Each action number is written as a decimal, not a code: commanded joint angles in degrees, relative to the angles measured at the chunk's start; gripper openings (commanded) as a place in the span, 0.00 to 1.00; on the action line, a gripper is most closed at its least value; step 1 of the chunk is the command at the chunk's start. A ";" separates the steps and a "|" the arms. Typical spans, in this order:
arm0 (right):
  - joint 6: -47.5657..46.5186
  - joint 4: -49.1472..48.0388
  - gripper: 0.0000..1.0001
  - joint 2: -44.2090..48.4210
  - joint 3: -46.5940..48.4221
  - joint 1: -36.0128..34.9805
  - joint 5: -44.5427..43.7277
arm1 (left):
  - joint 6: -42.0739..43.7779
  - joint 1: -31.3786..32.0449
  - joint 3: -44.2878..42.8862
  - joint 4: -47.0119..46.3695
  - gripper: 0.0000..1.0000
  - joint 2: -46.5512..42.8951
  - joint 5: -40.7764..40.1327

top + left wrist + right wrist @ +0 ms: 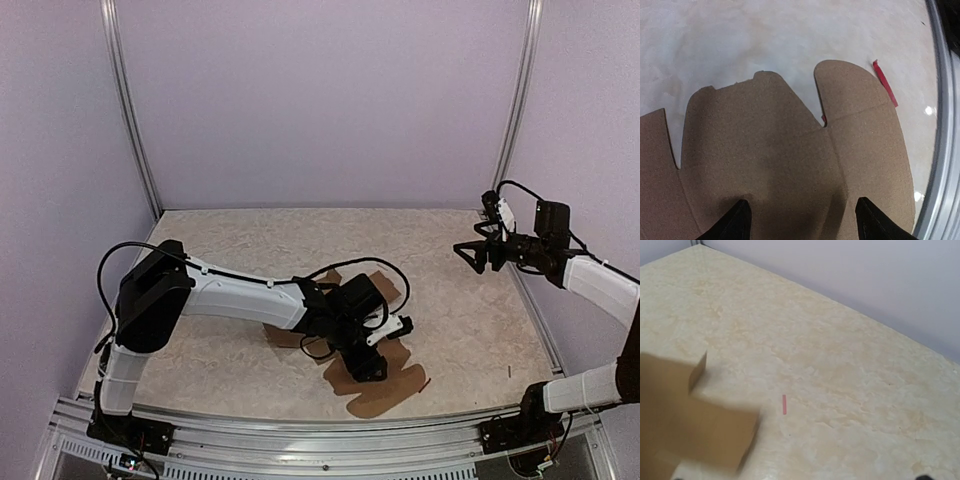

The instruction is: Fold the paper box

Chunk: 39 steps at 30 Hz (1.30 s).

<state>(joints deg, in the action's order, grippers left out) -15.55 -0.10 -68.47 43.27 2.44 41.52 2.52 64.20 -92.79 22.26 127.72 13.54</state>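
- Brown cardboard, thin and unfolded: the paper box lies flat on the table as a die-cut sheet, close to the near rail and a little right of centre.
- It looks light and only moderately stiff. It will likely bend cleanly along its creases but slide on the smooth tabletop if pushed from one side.
- The rounded flaps beside the slits are the best places to take hold, since an edge there can be lifted while the middle panel is pinned down.
- The left gripper hangs over the sheet's middle with its two fingers spread wide and nothing between them. Whether the tips touch the cardboard cannot be told.
- The right gripper is raised at the far right, well apart from the sheet, and its fingers look apart and empty.
- A small red stick lies just beside one rounded flap, near the rail, and a flap swung outward could knock it.
- There is little room between the sheet and the near rail. Toward the back wall the tabletop is wide, so folds are better worked away from the rail.
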 commanded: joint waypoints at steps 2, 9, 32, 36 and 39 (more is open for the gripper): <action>0.53 0.39 1.00 -0.15 1.12 0.81 1.21 | 10.35 -0.92 8.71 2.48 0.70 -11.82 2.77; -1.20 0.55 0.98 -1.06 0.35 0.77 3.47 | -0.40 -9.51 14.45 -6.23 0.80 -31.64 -5.47; 2.23 30.79 0.62 -39.24 36.94 -25.78 -9.63 | -39.43 -31.77 23.12 3.24 0.63 -25.36 6.32; 2.18 31.13 0.64 -42.76 40.33 -29.06 -10.23 | -40.81 -31.86 26.21 4.91 0.65 -27.74 6.13; 1.96 32.42 0.65 -44.58 42.46 -30.25 -9.70 | -42.38 -31.86 29.05 6.73 0.68 -31.57 7.53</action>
<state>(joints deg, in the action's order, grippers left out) -13.80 28.01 -111.81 81.56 -25.85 31.83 -36.75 32.56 -66.59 26.33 101.60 18.52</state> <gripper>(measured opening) 0.642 0.668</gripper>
